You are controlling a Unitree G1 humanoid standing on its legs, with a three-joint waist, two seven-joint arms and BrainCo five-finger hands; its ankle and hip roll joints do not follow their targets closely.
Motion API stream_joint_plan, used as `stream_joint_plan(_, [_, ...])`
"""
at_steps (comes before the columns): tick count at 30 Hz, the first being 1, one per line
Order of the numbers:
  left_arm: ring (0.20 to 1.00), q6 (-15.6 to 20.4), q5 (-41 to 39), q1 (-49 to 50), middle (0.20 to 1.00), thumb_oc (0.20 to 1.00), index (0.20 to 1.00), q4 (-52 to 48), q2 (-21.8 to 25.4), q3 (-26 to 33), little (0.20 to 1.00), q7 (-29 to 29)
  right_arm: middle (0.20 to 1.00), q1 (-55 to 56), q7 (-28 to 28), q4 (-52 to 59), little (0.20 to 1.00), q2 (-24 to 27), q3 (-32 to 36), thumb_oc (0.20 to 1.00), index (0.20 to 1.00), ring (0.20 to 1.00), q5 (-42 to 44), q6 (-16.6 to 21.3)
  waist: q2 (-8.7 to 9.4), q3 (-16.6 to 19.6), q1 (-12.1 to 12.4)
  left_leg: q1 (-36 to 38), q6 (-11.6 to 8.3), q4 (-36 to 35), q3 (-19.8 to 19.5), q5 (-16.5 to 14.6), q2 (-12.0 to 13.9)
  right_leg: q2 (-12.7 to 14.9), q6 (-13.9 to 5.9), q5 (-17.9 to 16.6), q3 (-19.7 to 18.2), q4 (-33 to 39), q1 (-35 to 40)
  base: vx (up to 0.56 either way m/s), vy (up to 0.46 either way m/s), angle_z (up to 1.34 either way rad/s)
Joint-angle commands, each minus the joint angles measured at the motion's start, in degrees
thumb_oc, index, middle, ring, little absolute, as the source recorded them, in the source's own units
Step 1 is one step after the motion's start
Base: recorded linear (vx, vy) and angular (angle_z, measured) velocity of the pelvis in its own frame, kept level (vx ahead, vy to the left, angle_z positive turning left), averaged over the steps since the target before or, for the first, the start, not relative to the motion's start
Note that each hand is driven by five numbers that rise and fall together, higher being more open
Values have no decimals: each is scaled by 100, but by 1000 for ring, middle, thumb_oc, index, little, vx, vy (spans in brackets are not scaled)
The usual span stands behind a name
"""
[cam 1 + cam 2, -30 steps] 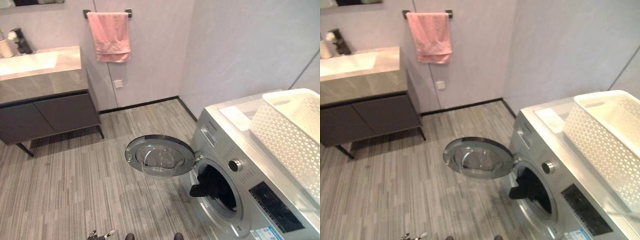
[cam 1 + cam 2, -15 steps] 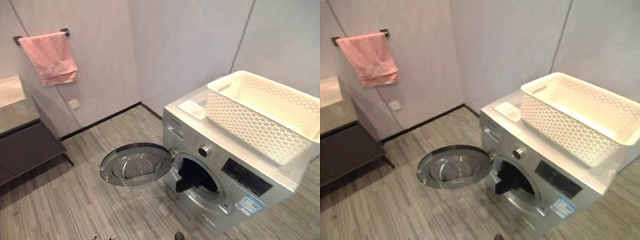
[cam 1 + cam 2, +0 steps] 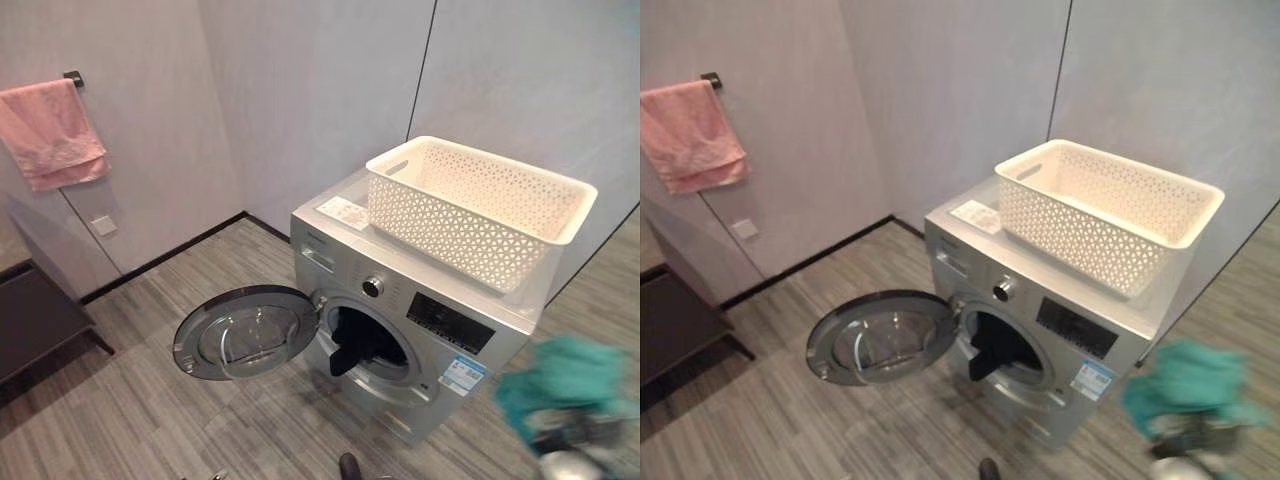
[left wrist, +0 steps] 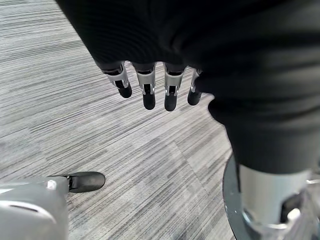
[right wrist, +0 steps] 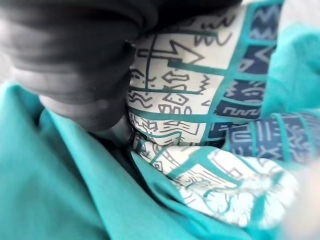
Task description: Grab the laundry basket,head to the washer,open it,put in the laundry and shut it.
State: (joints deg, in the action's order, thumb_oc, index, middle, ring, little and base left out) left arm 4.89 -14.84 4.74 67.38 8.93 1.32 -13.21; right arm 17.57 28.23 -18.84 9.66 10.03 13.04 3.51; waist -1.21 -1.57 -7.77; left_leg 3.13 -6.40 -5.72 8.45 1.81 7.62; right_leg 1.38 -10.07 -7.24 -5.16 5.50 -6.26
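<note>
Task status, itemised. Laundry basket (image 3: pixel 478 208): white, perforated, set on top of the washer (image 3: pixel 400 320), at about half past two in the head views; it looks empty from here, though its floor is not fully visible. Washer door (image 3: pixel 245 330): swung fully open toward nine o'clock of the drum opening, so the opening step reads as done. Dark garment (image 3: pixel 352 345): already in the drum mouth, part of it drooping over the lower lip. Teal cloth (image 3: pixel 563 375): in my right hand (image 3: pixel 1188 440), at about four o'clock, well apart from the drum and not yet loaded; the right wrist view shows teal fabric and a patterned white-and-blue panel (image 5: pixel 200 100) pressed close against the hand, but the fingers are buried in it, so I cannot tell how they sit. My left hand (image 4: pixel 150 87): hanging over bare striped floor (image 4: pixel 100 130), fingers straight and relaxed, holding nothing. Outstanding, as I judge it: carry the teal cloth to the drum, push the drooping dark piece inside, then swing the door shut. Pink towel (image 3: pixel 50 135) on the wall rail at ten o'clock: not part of the job.
</note>
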Motion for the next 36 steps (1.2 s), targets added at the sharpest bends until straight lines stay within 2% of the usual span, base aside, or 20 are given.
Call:
stream_joint_plan(1, [1000, 233, -267, -211, 1000, 1000, 1000, -473, 422, -155, 1000, -60, 200, -673, -577, -361, 200, 40, -19, 200, 200, 200, 1095, 594, 400, -526, 128, 233, 265, 72, -9, -442, -73, 664, 65, 379, -184, -127, 365, -88, 18, 21])
stream_joint_plan(3, [1000, 262, -303, -245, 1000, 1000, 1000, -482, 417, -214, 1000, -79, 200, -736, -685, -548, 200, -35, -250, 200, 200, 200, 1207, 561, 373, -591, 152, 138, 259, 72, -31, -405, -93, 686, 63, 348, -151, -116, 290, -127, 18, 8])
stream_joint_plan(4, [1000, 311, -397, -351, 1000, 1000, 1000, -476, 408, -336, 1000, -137, 200, -1004, -794, -965, 200, -67, -706, 200, 200, 200, 1326, 532, 326, -746, 225, -40, 250, 72, -77, -335, -127, 713, 66, 294, -105, -120, 141, -131, 14, -21])
stream_joint_plan(5, [1000, 312, -398, -356, 1000, 1000, 1000, -473, 408, -333, 1000, -137, 200, -1016, -797, -978, 200, -65, -707, 200, 200, 200, 1330, 539, 326, -743, 217, -51, 250, 72, -83, -332, -128, 715, 66, 295, -101, -122, 132, -192, 17, -40])
stream_joint_plan(6, [1000, 374, -479, -488, 1000, 1000, 1000, -492, 381, -509, 1000, -210, 200, -1360, -869, -1352, 200, -154, -1163, 200, 200, 200, 1523, 550, 251, -951, 313, -275, 238, 72, -133, -244, -170, 763, 66, 233, -24, -117, -31, -107, 12, -16])
stream_joint_plan(10, [1000, 458, -637, -699, 1000, 1000, 1000, -466, 338, -756, 1000, -330, 200, -1959, -802, -1855, 200, -271, -1607, 200, 200, 200, 1764, 611, 131, -1199, 432, -604, 223, 72, -266, -118, -236, 829, 82, 164, 110, -99, -226, -125, 3, 38])
stream_joint_plan(14, [1000, 558, -839, -810, 1000, 1000, 1000, -514, 215, -1058, 1000, -425, 200, -2645, -635, -2476, 200, -382, -1958, 200, 200, 200, 1822, 628, -88, -1431, 579, -925, 213, 72, -394, -6, -323, 936, 91, 115, 280, -53, -390, -52, 18, 26])
stream_joint_plan(15, [1000, 602, -973, -838, 1000, 1000, 1000, -606, 146, -1189, 1000, -461, 200, -3045, -550, -2803, 200, -377, -2039, 200, 200, 200, 1832, 619, -215, -1539, 652, -1083, 224, 72, -456, 30, -372, 985, 79, 94, 319, -50, -498, -57, 42, 43])
stream_joint_plan(16, [1000, 602, -973, -842, 1000, 1000, 1000, -606, 145, -1189, 1000, -462, 200, -3054, -553, -2811, 200, -375, -2036, 200, 200, 200, 1834, 621, -217, -1538, 649, -1089, 224, 72, -459, 32, -372, 985, 79, 94, 322, -50, -502, -50, 51, 41])
stream_joint_plan(18, [1000, 637, -1027, -816, 1000, 1000, 1000, -710, 95, -1331, 1000, -475, 200, -3435, -437, -3090, 200, -349, -2041, 200, 200, 200, 1747, 600, -337, -1610, 729, -1178, 235, 72, -491, 49, -418, 1032, 66, 80, 350, -50, -564, -21, 48, -5])
stream_joint_plan(23, [1000, 727, -1043, -642, 1000, 1000, 1000, -1444, 169, -1814, 1000, -401, 200, -4656, -120, -3880, 200, -245, -1573, 200, 200, 200, 2125, 737, -712, -1779, 1005, -1459, 254, 72, -637, 121, -539, 1169, 36, 42, 417, -50, -729, -33, 62, 26])
stream_joint_plan(28, [1000, 731, -990, -621, 1000, 1000, 1000, -1571, 254, -2027, 1000, -292, 200, -5197, -26, -4246, 200, -32, -1454, 200, 200, 200, 2110, 718, -779, -1766, 1163, -1561, 259, 72, -668, 142, -561, 1170, 19, 41, 445, -50, -811, -6, 13, 3])
stream_joint_plan(36, [1000, 704, -883, -701, 1000, 1000, 1000, -1584, 278, -2065, 1000, -323, 200, -5500, 31, -4401, 200, 309, -1374, 200, 200, 200, 2123, 737, -659, -1745, 1260, -1581, 268, 72, -784, 128, -543, 1147, 15, 73, 517, -50, -760, 3, -13, -2])
